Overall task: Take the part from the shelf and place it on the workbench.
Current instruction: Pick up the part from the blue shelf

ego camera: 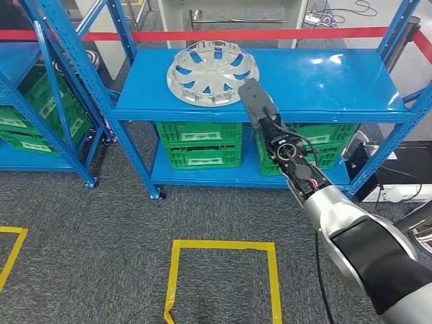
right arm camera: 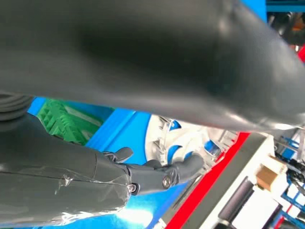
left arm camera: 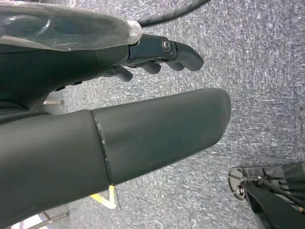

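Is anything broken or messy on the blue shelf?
Nothing stands out. The wheel cover lies flat on the blue shelf, whole as far as can be seen, and the green crates sit neatly underneath.

My right hand (ego camera: 256,101) reaches over the front edge of the blue shelf (ego camera: 326,84), just beside the silver hubcap (ego camera: 212,72). The shelf top toward its right edge lies bare (good room there). Blue uprights (ego camera: 395,37) bound the corners; green crates (ego camera: 200,143) fill the level beneath.
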You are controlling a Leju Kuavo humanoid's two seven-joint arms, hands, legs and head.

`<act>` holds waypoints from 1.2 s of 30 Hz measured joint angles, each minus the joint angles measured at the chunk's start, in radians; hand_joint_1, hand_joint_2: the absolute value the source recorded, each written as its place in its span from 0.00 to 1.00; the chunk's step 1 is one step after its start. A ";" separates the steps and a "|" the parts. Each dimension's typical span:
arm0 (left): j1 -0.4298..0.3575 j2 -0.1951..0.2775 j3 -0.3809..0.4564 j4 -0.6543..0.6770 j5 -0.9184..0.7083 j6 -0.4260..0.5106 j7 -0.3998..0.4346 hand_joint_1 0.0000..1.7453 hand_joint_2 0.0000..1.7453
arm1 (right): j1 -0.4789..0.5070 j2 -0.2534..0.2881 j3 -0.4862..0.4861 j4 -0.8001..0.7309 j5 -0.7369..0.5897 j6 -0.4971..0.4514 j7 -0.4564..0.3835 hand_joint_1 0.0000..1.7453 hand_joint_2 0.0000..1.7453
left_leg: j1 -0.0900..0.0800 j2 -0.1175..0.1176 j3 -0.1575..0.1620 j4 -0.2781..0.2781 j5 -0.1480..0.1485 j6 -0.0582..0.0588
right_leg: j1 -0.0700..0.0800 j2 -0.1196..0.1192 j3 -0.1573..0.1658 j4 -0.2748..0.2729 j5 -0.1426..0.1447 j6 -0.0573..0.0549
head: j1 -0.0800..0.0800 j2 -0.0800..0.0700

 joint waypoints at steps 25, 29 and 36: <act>-0.002 -0.001 0.001 0.000 0.000 0.000 0.000 0.00 0.00 | 0.015 -0.008 -0.014 -0.010 0.000 0.004 0.002 0.00 0.00 | -0.011 -0.005 0.180 -0.333 0.127 0.035 | -0.001 -0.003 -0.018 0.006 0.014 0.037 | 0.024 0.000; -0.003 -0.002 0.001 0.001 0.000 0.000 0.000 0.00 0.00 | 0.013 -0.009 -0.014 -0.018 0.000 0.011 0.004 0.00 0.00 | -0.005 -0.001 0.149 -0.262 0.090 0.015 | -0.004 0.000 -0.007 0.002 0.009 0.013 | 0.012 0.000; -0.001 -0.003 0.001 0.001 -0.001 0.000 0.000 0.00 0.00 | 0.015 -0.010 -0.012 -0.019 0.015 0.014 0.018 0.00 1.00 | -0.002 0.000 0.017 -0.139 0.131 0.017 | -0.001 0.003 0.025 0.001 -0.020 0.005 | -0.003 0.000</act>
